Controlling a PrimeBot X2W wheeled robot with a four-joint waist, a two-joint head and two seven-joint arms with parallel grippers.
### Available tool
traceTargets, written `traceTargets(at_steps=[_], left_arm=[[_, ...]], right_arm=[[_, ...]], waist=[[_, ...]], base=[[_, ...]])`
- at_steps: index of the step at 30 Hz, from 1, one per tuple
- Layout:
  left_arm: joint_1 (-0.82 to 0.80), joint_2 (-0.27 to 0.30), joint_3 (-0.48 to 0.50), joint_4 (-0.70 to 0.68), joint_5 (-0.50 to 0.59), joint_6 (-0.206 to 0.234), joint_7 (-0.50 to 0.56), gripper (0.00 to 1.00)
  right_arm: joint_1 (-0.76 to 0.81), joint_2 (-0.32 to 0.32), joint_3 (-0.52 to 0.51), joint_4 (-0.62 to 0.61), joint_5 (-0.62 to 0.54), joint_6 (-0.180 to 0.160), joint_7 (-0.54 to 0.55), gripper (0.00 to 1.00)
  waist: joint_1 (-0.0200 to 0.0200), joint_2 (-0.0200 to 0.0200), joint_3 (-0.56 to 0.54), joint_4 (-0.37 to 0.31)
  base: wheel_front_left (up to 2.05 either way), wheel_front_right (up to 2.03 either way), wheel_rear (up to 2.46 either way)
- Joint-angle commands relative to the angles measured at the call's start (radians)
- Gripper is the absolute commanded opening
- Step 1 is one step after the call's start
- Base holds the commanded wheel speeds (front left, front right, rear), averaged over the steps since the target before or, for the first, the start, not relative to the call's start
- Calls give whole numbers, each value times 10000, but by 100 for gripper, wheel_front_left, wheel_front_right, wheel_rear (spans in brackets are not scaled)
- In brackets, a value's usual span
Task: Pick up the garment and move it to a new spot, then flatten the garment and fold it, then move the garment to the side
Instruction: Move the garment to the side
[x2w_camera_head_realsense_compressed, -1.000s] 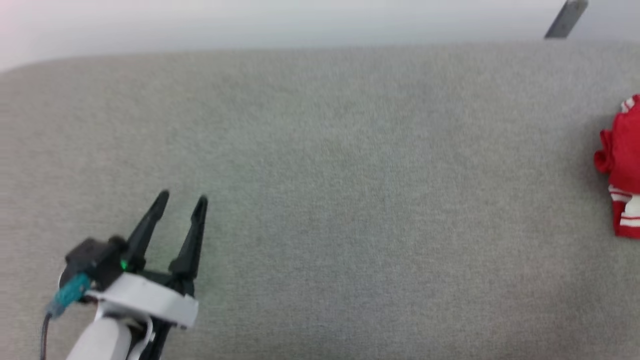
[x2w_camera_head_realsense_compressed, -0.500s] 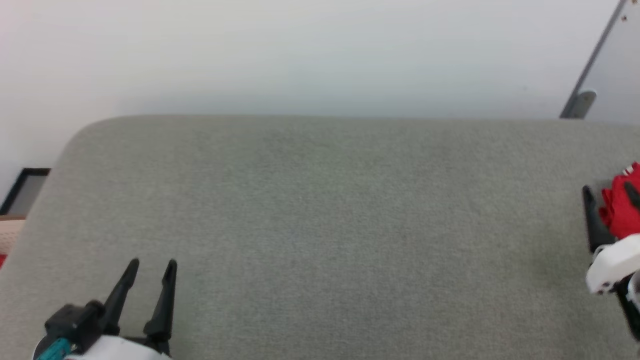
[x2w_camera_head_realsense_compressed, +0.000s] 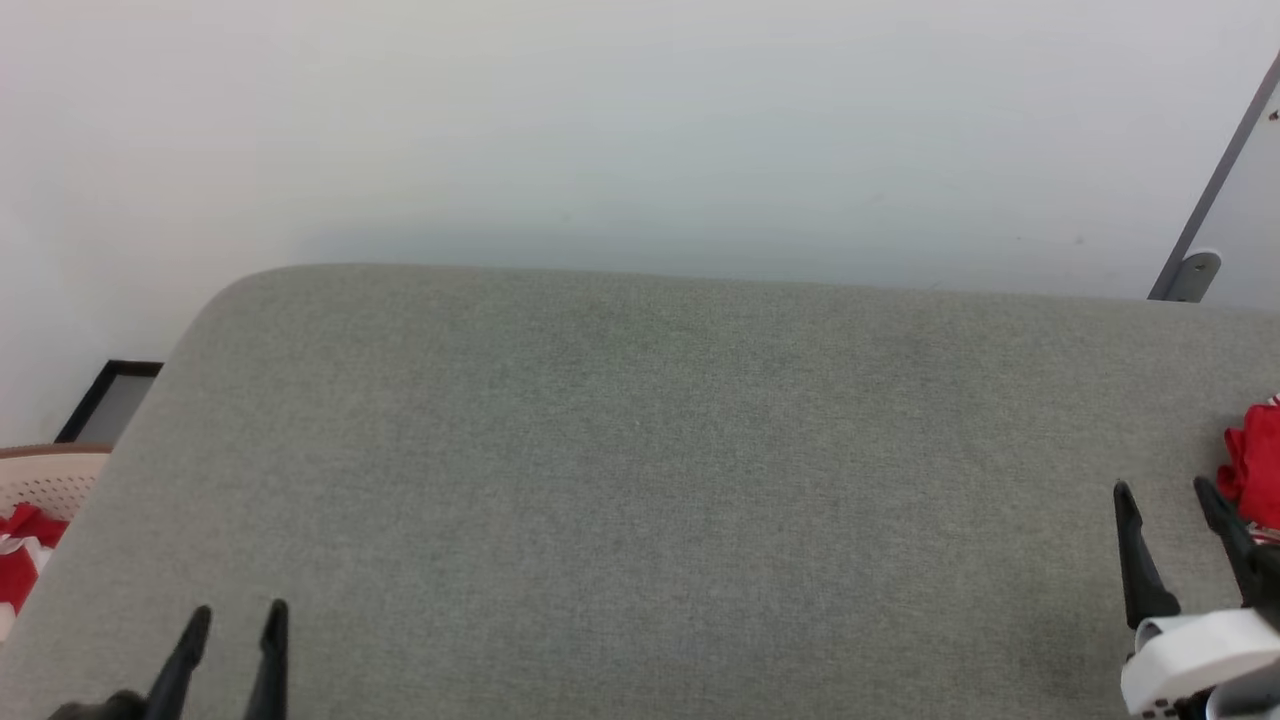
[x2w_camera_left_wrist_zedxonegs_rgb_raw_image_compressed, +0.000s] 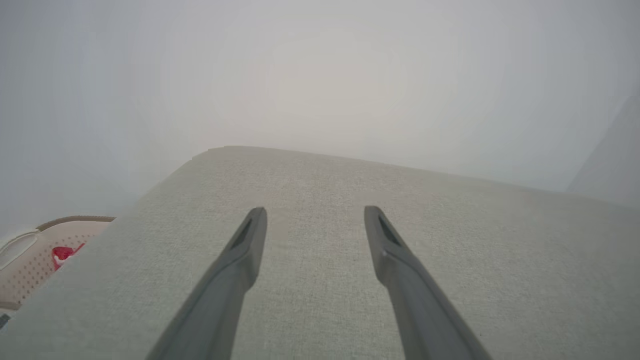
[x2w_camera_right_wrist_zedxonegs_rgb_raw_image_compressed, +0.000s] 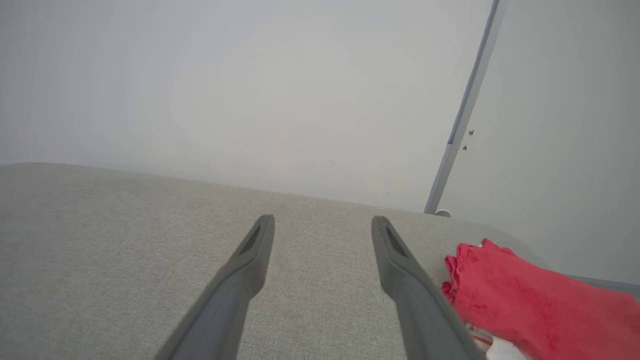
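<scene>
The garment (x2w_camera_head_realsense_compressed: 1258, 464) is a folded red cloth at the right edge of the grey fabric surface (x2w_camera_head_realsense_compressed: 640, 480); in the right wrist view the garment (x2w_camera_right_wrist_zedxonegs_rgb_raw_image_compressed: 530, 300) lies just right of my right finger, with a bit of white at its lower edge. My right gripper (x2w_camera_head_realsense_compressed: 1165, 492) is open beside it, its jaws empty (x2w_camera_right_wrist_zedxonegs_rgb_raw_image_compressed: 322, 220). My left gripper (x2w_camera_head_realsense_compressed: 238, 612) stands open over bare fabric at the lower left, nothing between its fingers (x2w_camera_left_wrist_zedxonegs_rgb_raw_image_compressed: 315, 211).
A beige perforated basket (x2w_camera_head_realsense_compressed: 45, 475) with red-and-white cloth (x2w_camera_head_realsense_compressed: 20, 560) sits off the surface's left edge; the basket (x2w_camera_left_wrist_zedxonegs_rgb_raw_image_compressed: 30, 260) also appears in the left wrist view. A white wall runs behind. A grey door frame (x2w_camera_head_realsense_compressed: 1215, 190) stands at the far right.
The head camera has tilted up and turned, so the wall and basket came into view. The right gripper now appears at the lower right beside the garment. Both grippers stay open.
</scene>
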Motion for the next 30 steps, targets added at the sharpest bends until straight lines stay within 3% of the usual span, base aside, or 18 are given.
traceTargets(at_steps=[1,6,20,30], left_arm=[[135,-114,206,-14,43,-27,8,100],[362,-187,518,-121,-78,-27,8,100],[286,283,132,-294,-289,-28,8,100],[142,397,109,-304,-391,-28,8,100]], right_arm=[[289,153,-140,-184,14,-17,-39,100],[838,455,-275,-620,-128,-17,-40,100],[1610,966,-540,-1214,-6,-17,-40,100],[1853,1007,-381,-1406,-27,-17,-41,100]], waist=[[0,0,-13,2],[0,0,-25,-27],[0,0,24,-325],[0,0,106,-513]], base=[[0,0,0],[0,0,0],[0,0,0],[0,0,0]])
